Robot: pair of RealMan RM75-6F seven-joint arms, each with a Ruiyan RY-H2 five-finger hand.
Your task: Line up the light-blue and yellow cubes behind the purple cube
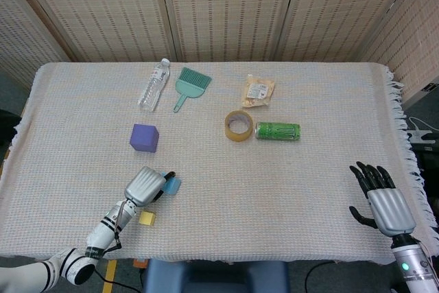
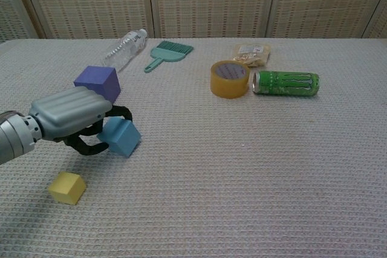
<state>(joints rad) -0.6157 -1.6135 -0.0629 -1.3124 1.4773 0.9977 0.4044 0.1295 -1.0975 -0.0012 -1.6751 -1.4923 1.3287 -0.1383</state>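
Cubes first, from the head view: the light-blue cube (image 1: pixel 173 184) is sitting just in front of the purple cube (image 1: pixel 144 138), gripped by the left hand (image 1: pixel 145 186), with the yellow cube (image 1: pixel 147 218) nearer still. The right hand (image 1: pixel 381 200) is hanging open, far right. White woven cloth (image 1: pixel 309 156) is covering the table before slatted screens (image 1: pixel 226 5).

In the chest view the light-blue cube (image 2: pixel 120 136) is tilting, one corner pointing down, fingers (image 2: pixel 97 143) curling around it.
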